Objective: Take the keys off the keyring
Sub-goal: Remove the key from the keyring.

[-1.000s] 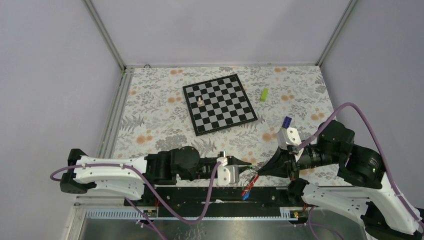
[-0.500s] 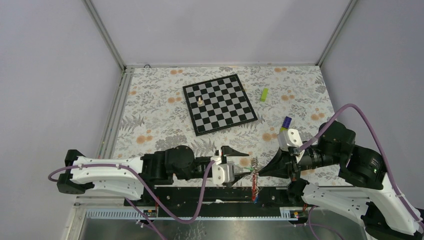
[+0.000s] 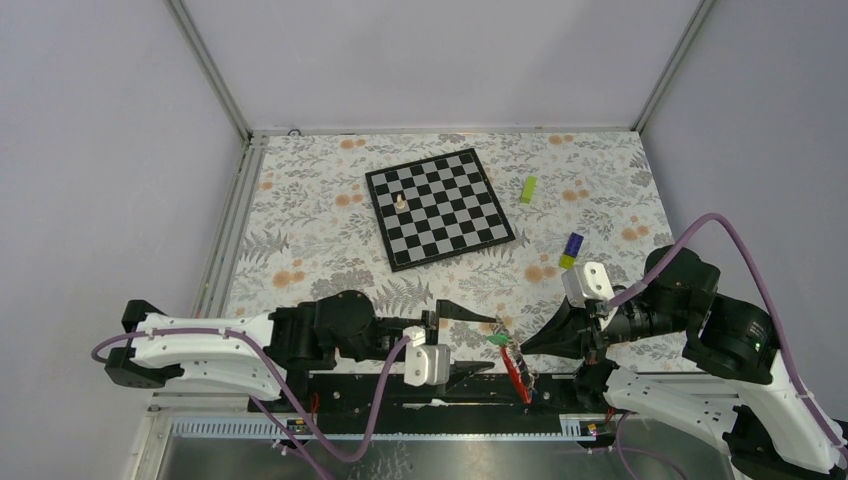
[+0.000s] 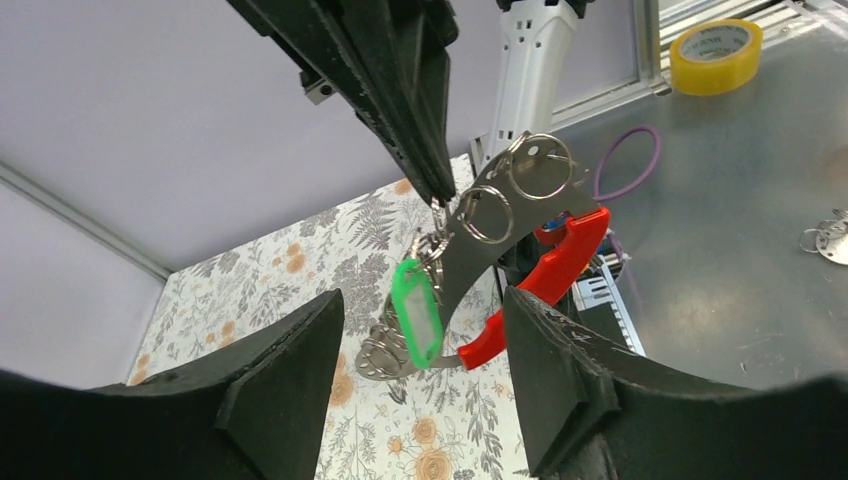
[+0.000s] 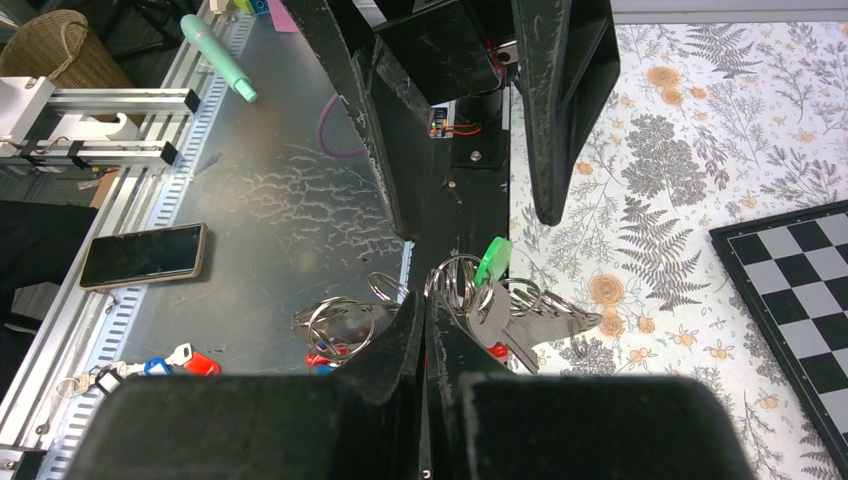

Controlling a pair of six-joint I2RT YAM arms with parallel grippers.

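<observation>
The keyring (image 4: 512, 182) is a bunch of thin silver rings with a curved red strap (image 4: 556, 268) and a green tag (image 4: 418, 322). Silvery keys (image 4: 383, 357) dangle below it. It hangs in the air over the table's near edge (image 3: 511, 358). My right gripper (image 3: 522, 349) is shut on the keyring from the right, its fingers (image 4: 400, 95) pinching the top. In the right wrist view, rings (image 5: 340, 325) and a grey key (image 5: 500, 332) hang on either side of the right gripper (image 5: 425, 300). My left gripper (image 3: 493, 342) stands open around the bunch without touching it (image 4: 422, 298).
A chessboard (image 3: 440, 208) with one pale piece (image 3: 401, 201) lies mid-table. A lime-green block (image 3: 528, 188) and a purple-and-yellow block (image 3: 572, 247) lie to its right. The black base rail (image 3: 400, 385) runs below the grippers. On the metal shelf lie a phone (image 5: 143, 253) and yellow tape (image 4: 715, 42).
My left gripper opened, let go of the bunch and drew back to the left. The bunch now hangs from the right gripper alone, with the red strap swinging lower.
</observation>
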